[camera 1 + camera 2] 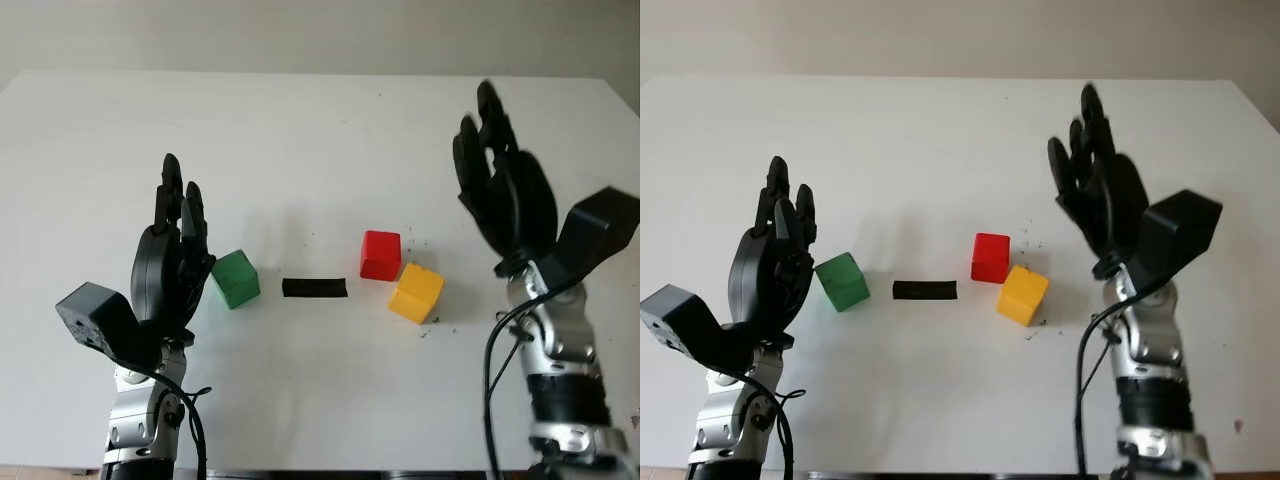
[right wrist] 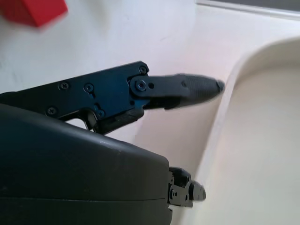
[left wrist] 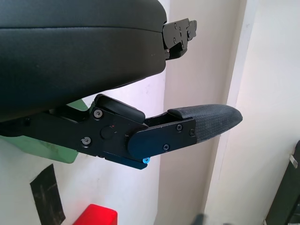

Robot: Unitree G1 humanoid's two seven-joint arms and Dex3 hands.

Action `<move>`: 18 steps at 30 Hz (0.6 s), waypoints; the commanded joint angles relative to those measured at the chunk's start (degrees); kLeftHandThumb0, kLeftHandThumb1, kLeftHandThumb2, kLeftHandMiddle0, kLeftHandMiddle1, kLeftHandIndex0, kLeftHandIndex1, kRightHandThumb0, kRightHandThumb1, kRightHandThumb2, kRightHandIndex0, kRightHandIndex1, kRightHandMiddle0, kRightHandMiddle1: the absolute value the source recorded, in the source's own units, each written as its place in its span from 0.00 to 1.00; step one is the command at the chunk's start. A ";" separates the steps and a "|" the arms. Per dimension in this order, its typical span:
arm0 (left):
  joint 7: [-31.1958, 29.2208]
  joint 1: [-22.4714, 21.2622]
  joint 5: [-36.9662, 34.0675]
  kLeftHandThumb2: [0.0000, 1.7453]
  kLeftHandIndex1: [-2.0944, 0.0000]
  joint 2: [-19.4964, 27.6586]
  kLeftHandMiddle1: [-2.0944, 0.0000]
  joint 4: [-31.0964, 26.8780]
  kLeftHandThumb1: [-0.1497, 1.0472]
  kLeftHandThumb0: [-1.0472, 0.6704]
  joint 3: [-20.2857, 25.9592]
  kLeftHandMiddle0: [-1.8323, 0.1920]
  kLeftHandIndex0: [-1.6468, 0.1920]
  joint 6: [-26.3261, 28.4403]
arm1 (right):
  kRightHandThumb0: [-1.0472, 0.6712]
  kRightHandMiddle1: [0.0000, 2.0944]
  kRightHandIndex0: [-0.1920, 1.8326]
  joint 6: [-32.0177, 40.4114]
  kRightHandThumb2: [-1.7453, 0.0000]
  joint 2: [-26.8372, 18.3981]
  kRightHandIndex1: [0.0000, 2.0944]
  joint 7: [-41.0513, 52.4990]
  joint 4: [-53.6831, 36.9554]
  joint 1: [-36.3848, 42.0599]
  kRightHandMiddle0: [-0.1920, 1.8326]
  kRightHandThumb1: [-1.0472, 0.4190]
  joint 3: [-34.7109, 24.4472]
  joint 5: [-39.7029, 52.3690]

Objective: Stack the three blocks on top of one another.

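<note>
Both hands are raised above the table (image 1: 300, 130) with nothing held: the left hand (image 1: 170, 262) stands at about 8 o'clock from the table centre, released, just beside the green block (image 1: 235, 278); the right hand (image 1: 505, 195) stands at about 3 o'clock, likewise released, well apart from any block. No stacking has begun. The red block (image 1: 380, 254) sits near centre, and the yellow block (image 1: 416, 292) lies at its 4 o'clock, close enough that their corners appear to touch. A strip of black tape (image 1: 315, 288) lies between the green and red blocks. Probable fault: because red and yellow sit so close, fingers closing on one are likely to nudge the other and skew it, causing a misaligned stack. A second risk is the left hand brushing the green block on descent. Pose: both palms face inward, fingers pointing toward 12 o'clock, forearms rising from the near edge.
</note>
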 commanded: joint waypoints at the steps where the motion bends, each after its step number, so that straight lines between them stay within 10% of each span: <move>1: -0.18 -0.56 0.46 0.37 1.00 0.48 1.00 0.23 1.00 0.17 -0.15 1.00 1.00 -0.85 | 0.28 0.08 0.11 -3.93 0.95 -5.19 0.06 1.95 4.43 -6.36 0.14 0.09 2.10 -4.17; 18: 0.36 -0.29 0.77 0.37 1.00 -0.05 1.00 0.33 1.00 0.16 -0.28 1.00 1.00 -0.90 | 0.36 0.16 0.38 -47.59 0.97 -23.45 0.13 -14.98 22.78 -28.39 0.32 0.17 25.26 -50.92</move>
